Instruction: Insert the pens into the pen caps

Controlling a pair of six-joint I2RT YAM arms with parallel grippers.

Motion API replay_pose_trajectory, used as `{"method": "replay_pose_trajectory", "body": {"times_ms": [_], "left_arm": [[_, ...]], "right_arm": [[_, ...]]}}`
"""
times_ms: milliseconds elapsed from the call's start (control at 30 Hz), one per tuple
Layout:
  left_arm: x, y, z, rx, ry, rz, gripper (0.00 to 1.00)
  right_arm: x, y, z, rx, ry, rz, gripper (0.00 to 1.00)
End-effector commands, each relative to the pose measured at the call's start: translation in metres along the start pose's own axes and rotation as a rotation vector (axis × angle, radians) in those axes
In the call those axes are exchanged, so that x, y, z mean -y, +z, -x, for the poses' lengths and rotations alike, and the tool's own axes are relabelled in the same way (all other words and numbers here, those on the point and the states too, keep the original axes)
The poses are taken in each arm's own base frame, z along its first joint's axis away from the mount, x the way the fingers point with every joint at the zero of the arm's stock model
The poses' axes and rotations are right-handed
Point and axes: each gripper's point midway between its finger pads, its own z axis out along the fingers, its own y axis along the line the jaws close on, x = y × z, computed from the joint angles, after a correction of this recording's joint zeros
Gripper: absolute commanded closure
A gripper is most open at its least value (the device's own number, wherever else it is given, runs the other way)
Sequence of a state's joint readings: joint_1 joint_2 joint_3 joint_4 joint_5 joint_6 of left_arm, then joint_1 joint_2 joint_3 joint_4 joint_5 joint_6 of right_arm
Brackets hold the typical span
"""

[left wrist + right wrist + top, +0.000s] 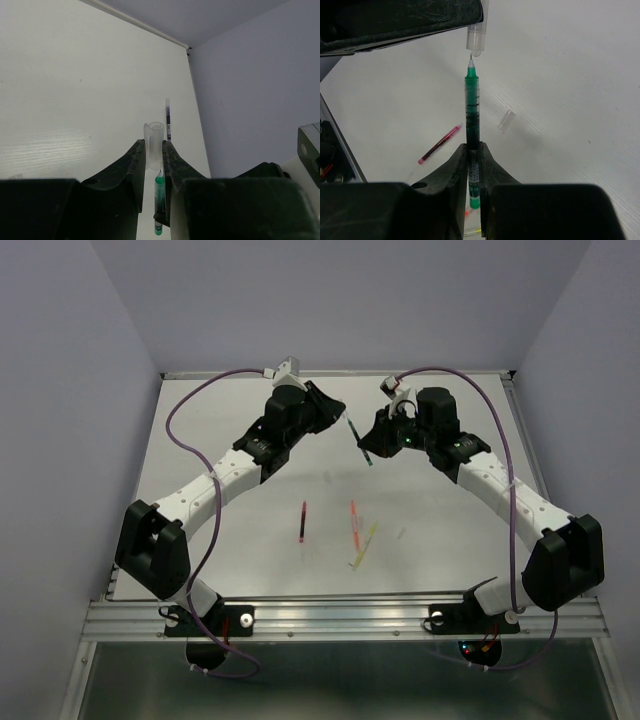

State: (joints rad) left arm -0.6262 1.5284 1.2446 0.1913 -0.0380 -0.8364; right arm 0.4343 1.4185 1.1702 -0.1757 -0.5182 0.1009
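My left gripper (154, 142) is shut on a clear pen cap (154, 141), held above the table's far middle. My right gripper (473, 146) is shut on the green pen (472, 110), which points at that cap (476, 39). The pen's tip sits just short of the cap's near end, a little to one side. In the top view the two grippers, left (335, 408) and right (372, 445), face each other with the green pen (359, 440) between them. The maroon pen (303, 521), orange-red pen (354, 523) and yellow pen (363, 546) lie on the table. A dark blue pen (168, 119) lies farther off.
A loose clear cap (505, 120) lies on the white table to the right of the green pen. Grey walls enclose the table on three sides. The metal rail (340, 618) with both arm bases runs along the near edge.
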Motion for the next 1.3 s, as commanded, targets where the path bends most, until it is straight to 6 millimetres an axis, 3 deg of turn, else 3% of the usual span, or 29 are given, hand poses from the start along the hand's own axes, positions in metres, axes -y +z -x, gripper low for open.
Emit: {"method": "replay_pose_trajectory", "body": {"times_ms": [0,633,1100,1267], "left_arm": [[0.035,-0.019,0.032,0.086,-0.012,-0.098,1.00],[0.033,-0.015,0.022,0.048,0.000,-0.111,1.00],[0.036,-0.010,-0.001,-0.041,0.030,-0.174,1.00],[0.031,-0.005,-0.008,-0.049,0.128,-0.165,1.00]], "right_arm": [[-0.005,-0.001,0.024,0.049,-0.044,0.001,0.95],[0.000,0.003,0.031,0.062,-0.045,-0.017,0.95],[0.004,0.007,0.044,0.118,-0.074,-0.031,0.95],[0.004,0.006,0.047,0.126,-0.065,-0.040,0.95]]}}
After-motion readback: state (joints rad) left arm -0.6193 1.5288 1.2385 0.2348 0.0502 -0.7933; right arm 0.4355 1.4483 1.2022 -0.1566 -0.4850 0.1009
